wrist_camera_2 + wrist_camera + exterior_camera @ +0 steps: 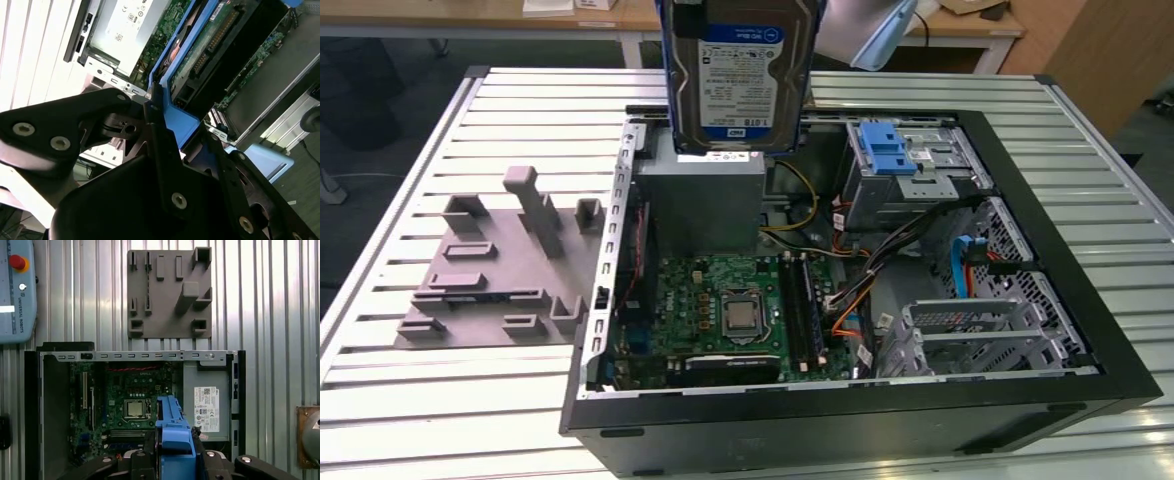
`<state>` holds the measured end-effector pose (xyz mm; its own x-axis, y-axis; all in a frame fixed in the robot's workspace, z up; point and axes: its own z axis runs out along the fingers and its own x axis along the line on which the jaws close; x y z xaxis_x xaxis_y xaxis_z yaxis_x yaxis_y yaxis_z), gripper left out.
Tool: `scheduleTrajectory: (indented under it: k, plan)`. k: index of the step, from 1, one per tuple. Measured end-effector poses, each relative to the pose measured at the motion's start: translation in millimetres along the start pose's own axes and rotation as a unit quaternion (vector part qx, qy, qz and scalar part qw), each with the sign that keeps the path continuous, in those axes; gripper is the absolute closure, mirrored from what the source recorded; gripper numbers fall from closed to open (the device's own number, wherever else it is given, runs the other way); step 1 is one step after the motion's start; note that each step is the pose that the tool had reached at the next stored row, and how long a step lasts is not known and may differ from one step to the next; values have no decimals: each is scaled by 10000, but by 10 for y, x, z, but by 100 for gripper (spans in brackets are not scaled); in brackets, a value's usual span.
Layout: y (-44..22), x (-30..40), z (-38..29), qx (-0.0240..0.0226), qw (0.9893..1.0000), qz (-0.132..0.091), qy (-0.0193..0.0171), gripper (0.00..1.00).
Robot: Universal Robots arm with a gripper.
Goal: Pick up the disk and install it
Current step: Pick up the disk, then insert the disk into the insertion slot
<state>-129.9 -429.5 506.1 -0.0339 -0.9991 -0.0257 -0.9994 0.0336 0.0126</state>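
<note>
Upright disk (736, 75) hanging over open computer case (1067, 300), long axis vertical, label facing the exterior view, lower edge just above grey power supply (700, 200). Fingers (157, 135) narrowed, clamped on blue caddy (182, 125). Motherboard (727, 310) below. Drive cage (907, 165) toward the exterior view's right. Grey fixture (494, 260) on tabletop (400, 400) beside case.

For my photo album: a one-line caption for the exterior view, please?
The disk, label facing the camera, held upright above the open computer case.
</note>
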Motion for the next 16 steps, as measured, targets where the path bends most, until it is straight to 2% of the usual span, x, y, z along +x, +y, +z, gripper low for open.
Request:
scheduleTrajectory:
  k: [3, 7, 16]
  plan:
    - [-26, 0, 0, 0, 10000, 0, 0, 64]
    - [-147, -3, -2, -2, 10000, 0, 0, 64]
    - [-167, 30, 3, -2, 10000, 0, 1, 64]
